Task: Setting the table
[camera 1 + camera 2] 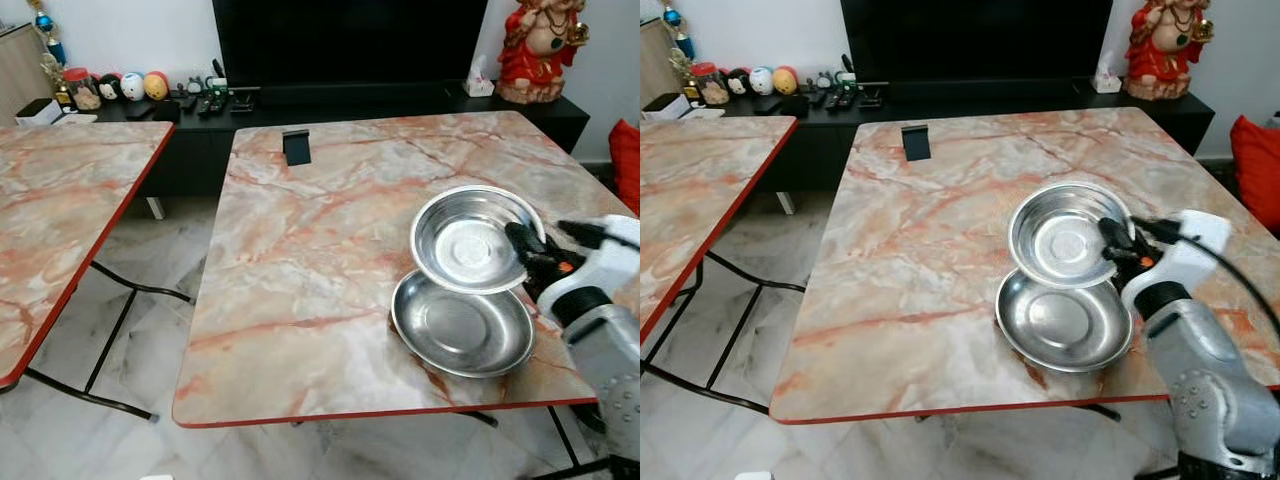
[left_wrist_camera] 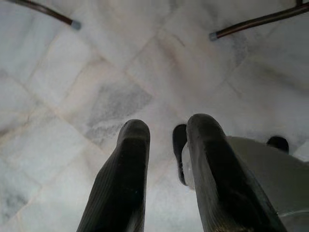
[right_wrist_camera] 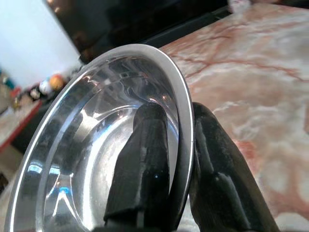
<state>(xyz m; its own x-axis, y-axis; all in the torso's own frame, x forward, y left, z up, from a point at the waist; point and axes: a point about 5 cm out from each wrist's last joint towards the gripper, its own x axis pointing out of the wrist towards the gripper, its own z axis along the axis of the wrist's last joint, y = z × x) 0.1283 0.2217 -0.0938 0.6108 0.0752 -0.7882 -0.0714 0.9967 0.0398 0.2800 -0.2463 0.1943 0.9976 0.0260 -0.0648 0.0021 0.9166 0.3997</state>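
- At the near right part of the marbled surface [image 1: 320, 250], the right gripper [image 1: 533, 252] grips the rim of a steel plate [image 1: 468, 240], one finger inside the dish, one outside
- That plate is lifted and tilted, its lower edge over a second steel plate [image 1: 462, 328] lying flat on the surface near the front edge
- Farther back on the same surface stands a small black stand [image 1: 296, 146]
- Beside it, to the left, is another marbled table [image 1: 60, 200]
- Over the tiled floor [image 2: 96, 72], the left gripper [image 2: 166, 145] hangs with fingers slightly parted, holding nothing
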